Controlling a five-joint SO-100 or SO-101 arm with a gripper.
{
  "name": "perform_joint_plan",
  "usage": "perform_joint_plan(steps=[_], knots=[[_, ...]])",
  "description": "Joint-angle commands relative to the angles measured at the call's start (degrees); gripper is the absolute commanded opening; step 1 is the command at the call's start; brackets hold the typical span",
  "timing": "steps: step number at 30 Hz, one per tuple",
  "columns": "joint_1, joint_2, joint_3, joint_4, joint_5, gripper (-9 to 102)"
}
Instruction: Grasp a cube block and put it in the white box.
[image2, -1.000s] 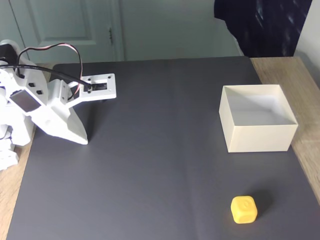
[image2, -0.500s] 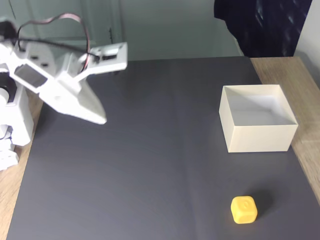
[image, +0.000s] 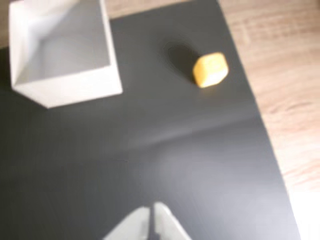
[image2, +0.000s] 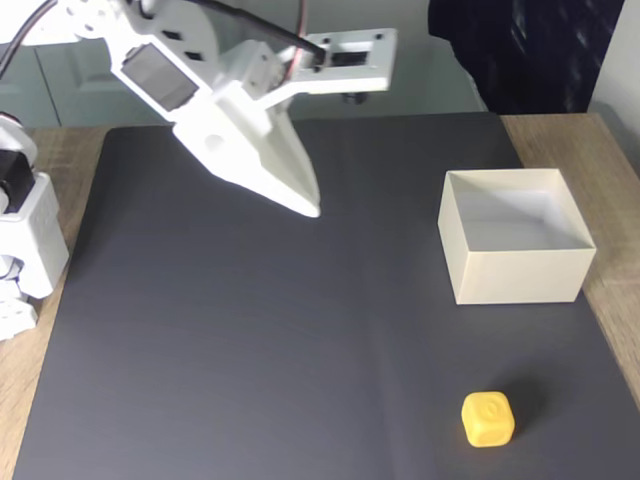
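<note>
The yellow cube block (image2: 488, 419) rests on the dark mat near its front right corner; in the wrist view the cube block (image: 210, 69) lies at upper right. The white box (image2: 515, 235) stands open-topped on the mat's right side, and the wrist view has the white box (image: 62, 49) at upper left. My white gripper (image2: 308, 205) hangs in the air over the mat's upper middle, far left of the box and well away from the cube. Its fingertips (image: 152, 220) meet at the wrist view's bottom edge with nothing between them.
A dark grey mat (image2: 250, 350) covers most of a wooden table (image2: 615, 280), whose bare wood runs along the right. The arm's white base (image2: 25, 250) stands at the left edge. A dark cloth (image2: 520, 50) hangs behind the table at the upper right.
The arm has lifted and swung right, from low over the mat's left edge to high above its upper middle. Cube and box have not moved.
</note>
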Motion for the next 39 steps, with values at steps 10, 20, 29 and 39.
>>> perform_joint_plan(steps=[10, 20, 29, 39], knots=[[6.3, -24.3, -24.1, -1.7, 2.2, 6], [10.5, -35.2, -28.9, -5.2, 2.9, 13], [13.3, -40.2, -36.2, -4.4, 2.5, 21], [16.3, -45.4, -39.8, -4.0, 2.6, 23]])
